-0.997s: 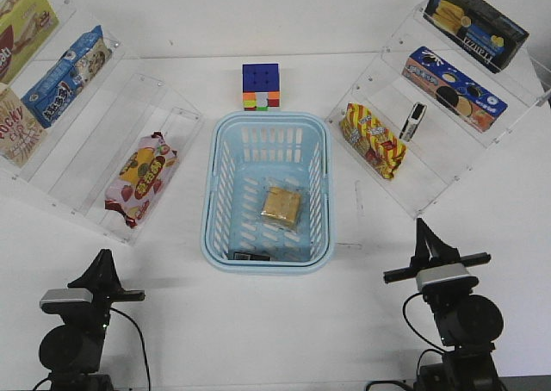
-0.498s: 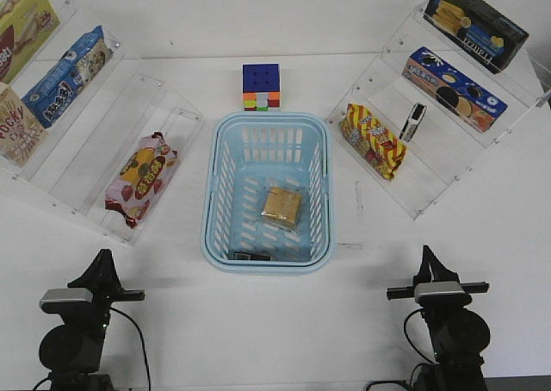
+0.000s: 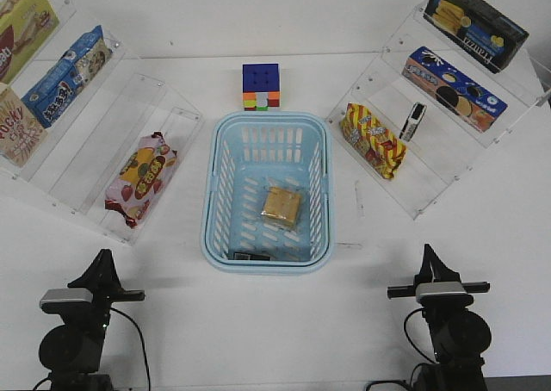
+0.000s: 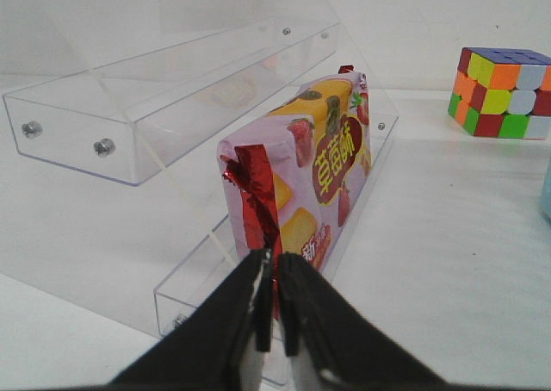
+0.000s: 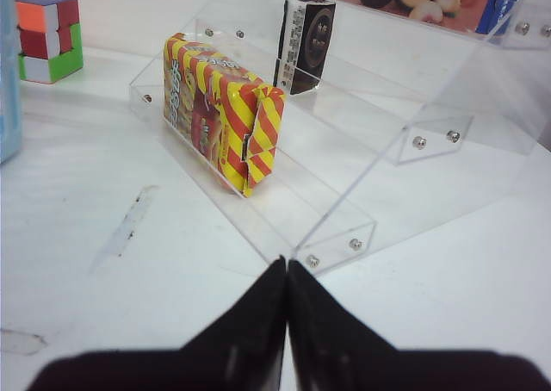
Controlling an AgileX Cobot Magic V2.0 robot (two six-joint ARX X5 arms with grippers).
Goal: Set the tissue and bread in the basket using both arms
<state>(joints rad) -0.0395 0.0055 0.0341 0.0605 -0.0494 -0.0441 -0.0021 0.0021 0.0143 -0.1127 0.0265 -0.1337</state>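
The light blue basket (image 3: 212, 203) stands mid-table. The bread (image 3: 281, 206), golden-tan in clear wrap, lies flat inside it, right of middle. A small dark flat pack, the tissue (image 3: 251, 256), lies at the basket's near end, mostly hidden by the rim. My left gripper (image 3: 103, 257) is shut and empty at the near left, well clear of the basket; in the left wrist view (image 4: 269, 257) it points at the strawberry snack bag (image 4: 301, 180). My right gripper (image 3: 428, 253) is shut and empty at the near right; it also shows in the right wrist view (image 5: 287, 262).
Clear acrylic shelves (image 3: 95, 150) (image 3: 430, 163) flank the basket with snack boxes. The pink strawberry bag (image 3: 140, 177) lies on the left one. A yellow-red striped bag (image 3: 372, 139) and a small black-and-white pack (image 3: 413, 121) stand on the right. A puzzle cube (image 3: 261, 86) sits behind the basket.
My right arm drew back and lowered toward the near right edge over the first half second, then stayed still. The left arm and the things in the basket have not moved.
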